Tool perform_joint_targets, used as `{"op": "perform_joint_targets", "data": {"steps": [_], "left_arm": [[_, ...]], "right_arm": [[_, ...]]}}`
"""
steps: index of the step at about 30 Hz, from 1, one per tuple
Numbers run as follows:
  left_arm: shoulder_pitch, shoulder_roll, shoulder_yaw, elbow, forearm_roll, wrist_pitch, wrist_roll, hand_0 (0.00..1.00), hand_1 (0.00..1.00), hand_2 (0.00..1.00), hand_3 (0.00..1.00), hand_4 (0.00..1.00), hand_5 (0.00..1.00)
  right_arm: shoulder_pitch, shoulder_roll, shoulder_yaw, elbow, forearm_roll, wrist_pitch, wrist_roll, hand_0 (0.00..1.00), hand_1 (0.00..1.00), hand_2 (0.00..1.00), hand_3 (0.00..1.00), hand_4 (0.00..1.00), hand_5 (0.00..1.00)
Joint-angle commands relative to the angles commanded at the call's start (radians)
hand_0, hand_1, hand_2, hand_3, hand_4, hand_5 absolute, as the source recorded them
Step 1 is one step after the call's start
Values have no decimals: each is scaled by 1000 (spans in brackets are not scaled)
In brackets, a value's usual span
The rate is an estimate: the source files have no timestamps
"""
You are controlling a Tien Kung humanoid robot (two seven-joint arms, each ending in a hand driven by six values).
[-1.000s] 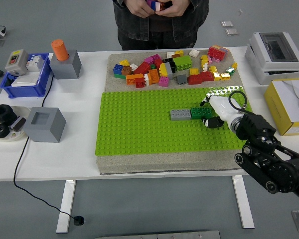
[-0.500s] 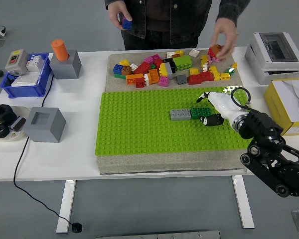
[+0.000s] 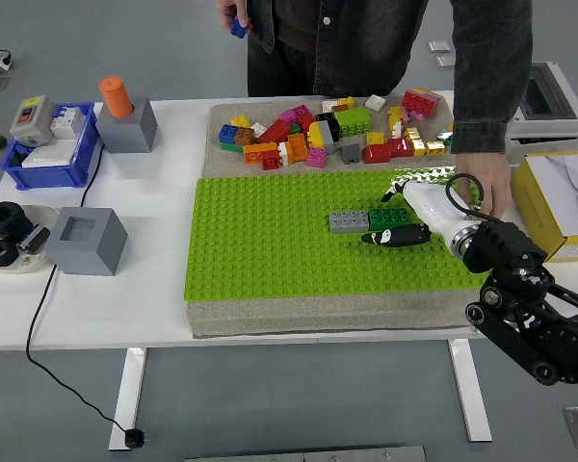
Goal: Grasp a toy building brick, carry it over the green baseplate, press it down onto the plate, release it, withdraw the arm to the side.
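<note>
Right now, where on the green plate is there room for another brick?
The green baseplate is bare left of the grey brick and along its near edge. It is crowded around the green brick, where the right hand reaches in.

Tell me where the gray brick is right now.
In the head view, the gray brick sits on the green baseplate, right of centre, end to end with the green brick by the right hand.
</note>
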Motion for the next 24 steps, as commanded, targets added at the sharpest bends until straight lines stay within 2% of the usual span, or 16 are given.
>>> {"op": "perform_joint_targets", "data": {"steps": [24], "left_arm": [[-1, 0, 5, 0, -5, 0, 0, 655, 639, 631, 646, 712, 185]], "right_arm": [[-3, 14, -27, -44, 6, -5, 7, 808, 822, 878, 627, 984, 661]]}}
